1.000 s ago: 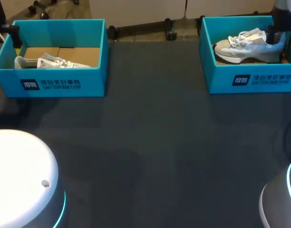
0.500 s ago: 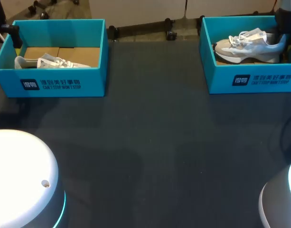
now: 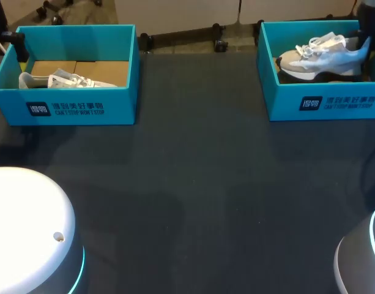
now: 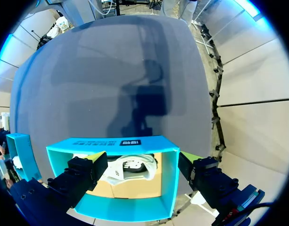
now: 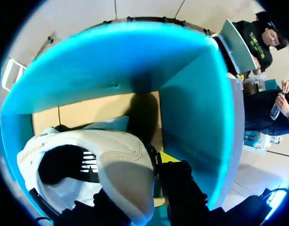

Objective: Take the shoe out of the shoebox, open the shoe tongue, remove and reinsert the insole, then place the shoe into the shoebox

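Two teal shoeboxes stand at the back of the dark table. In the right shoebox a white and grey shoe is lifted off the cardboard floor. At the box's far right end my right gripper is shut on its heel. The right wrist view shows the white heel collar of that shoe pinched between the fingers of the right gripper, with the box wall just ahead. My left gripper hangs open above the left shoebox, where a second white shoe lies.
The left shoebox holds its shoe on a cardboard floor; my left gripper's dark finger shows at its far left corner. The wide dark table top lies between and in front of the boxes.
My right gripper has shut on the shoe's heel and lifted it; the shoe has risen and shifted slightly right in the right box. The left arm has kept still.
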Controlling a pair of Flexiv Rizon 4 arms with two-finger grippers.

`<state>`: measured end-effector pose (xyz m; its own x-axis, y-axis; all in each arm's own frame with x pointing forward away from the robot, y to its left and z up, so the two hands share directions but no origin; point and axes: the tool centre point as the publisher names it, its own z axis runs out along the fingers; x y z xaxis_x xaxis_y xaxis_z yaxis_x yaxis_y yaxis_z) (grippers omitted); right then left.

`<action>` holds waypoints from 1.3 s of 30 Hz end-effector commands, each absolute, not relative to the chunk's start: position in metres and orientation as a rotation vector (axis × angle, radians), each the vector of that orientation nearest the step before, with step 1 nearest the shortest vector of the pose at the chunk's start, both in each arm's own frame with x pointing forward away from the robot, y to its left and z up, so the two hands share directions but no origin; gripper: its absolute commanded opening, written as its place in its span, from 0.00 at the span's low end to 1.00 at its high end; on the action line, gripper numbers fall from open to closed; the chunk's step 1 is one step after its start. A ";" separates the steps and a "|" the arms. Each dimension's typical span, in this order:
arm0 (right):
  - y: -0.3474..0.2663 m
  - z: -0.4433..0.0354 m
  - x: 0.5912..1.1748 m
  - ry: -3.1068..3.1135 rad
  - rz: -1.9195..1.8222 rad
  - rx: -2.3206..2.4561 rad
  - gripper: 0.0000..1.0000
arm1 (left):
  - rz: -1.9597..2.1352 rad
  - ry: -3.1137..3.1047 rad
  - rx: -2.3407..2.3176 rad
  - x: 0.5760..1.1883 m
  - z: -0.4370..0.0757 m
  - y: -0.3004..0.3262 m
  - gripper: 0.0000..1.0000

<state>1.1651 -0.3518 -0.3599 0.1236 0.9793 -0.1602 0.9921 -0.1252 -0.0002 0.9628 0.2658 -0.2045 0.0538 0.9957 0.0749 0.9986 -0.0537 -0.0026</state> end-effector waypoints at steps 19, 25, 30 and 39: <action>-0.348 -0.206 1.120 1.763 -0.110 2.337 0.00 | -0.087 -2.124 -2.243 0.961 -0.205 0.266 1.00; -0.326 -0.169 1.079 1.757 -0.094 2.349 0.00 | -0.087 -2.124 -2.243 0.961 -0.205 0.266 1.00; -0.302 -0.140 1.038 1.736 -0.075 2.354 0.00 | -0.087 -2.124 -2.243 0.961 -0.205 0.266 1.00; -0.249 -0.116 0.955 1.686 -0.012 2.355 0.00 | -0.087 -2.124 -2.243 0.961 -0.205 0.266 1.00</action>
